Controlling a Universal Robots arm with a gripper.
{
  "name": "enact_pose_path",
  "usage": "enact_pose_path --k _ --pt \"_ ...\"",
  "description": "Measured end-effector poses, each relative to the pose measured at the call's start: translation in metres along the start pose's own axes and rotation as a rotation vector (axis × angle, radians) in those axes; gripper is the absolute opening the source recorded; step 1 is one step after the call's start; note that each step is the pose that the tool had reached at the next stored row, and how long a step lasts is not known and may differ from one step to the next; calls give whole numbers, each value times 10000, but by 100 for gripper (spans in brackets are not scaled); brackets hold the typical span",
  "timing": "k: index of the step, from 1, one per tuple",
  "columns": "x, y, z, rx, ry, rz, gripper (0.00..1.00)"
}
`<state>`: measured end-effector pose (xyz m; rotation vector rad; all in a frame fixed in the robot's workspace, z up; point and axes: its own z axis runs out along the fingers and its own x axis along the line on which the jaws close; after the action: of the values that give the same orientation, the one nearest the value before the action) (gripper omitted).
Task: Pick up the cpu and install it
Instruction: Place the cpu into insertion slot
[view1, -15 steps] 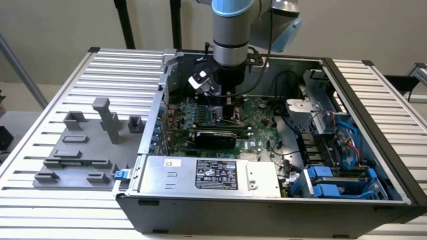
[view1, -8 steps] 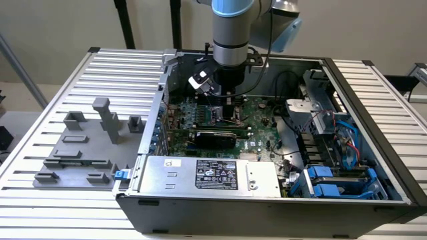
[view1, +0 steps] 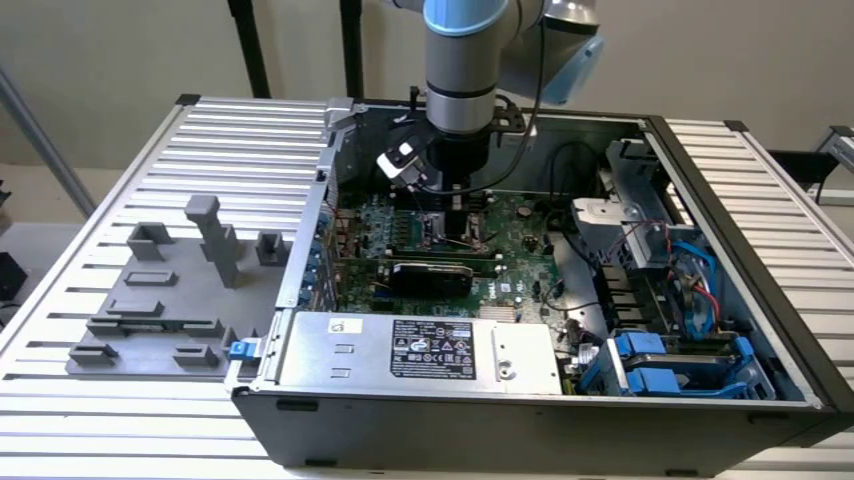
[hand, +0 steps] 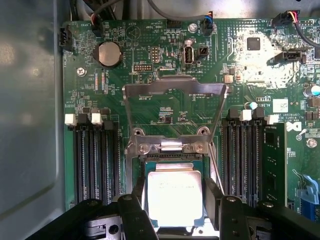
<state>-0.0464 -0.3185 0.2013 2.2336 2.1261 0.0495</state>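
Item: small flat square silver-topped cpu, sitting within the silver steel socket frame, whose hinged load plate stands open, clamped on two opposite edges by the black two-fingered gripper; step judged: seating, calling for level, square alignment with that frame.

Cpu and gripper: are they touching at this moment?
Touching. The wrist view shows the gripper with its fingers closed against opposite edges of the cpu, with no gap on either side.
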Motion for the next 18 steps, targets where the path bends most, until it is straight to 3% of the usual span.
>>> enact_pose_path --k 7,13,18 --pt "7 -2 25 -13 -6 117 55" --pt "9 -3 41 -135 -1 118 55" --pt "10 -17 45 -151 3 119 55"
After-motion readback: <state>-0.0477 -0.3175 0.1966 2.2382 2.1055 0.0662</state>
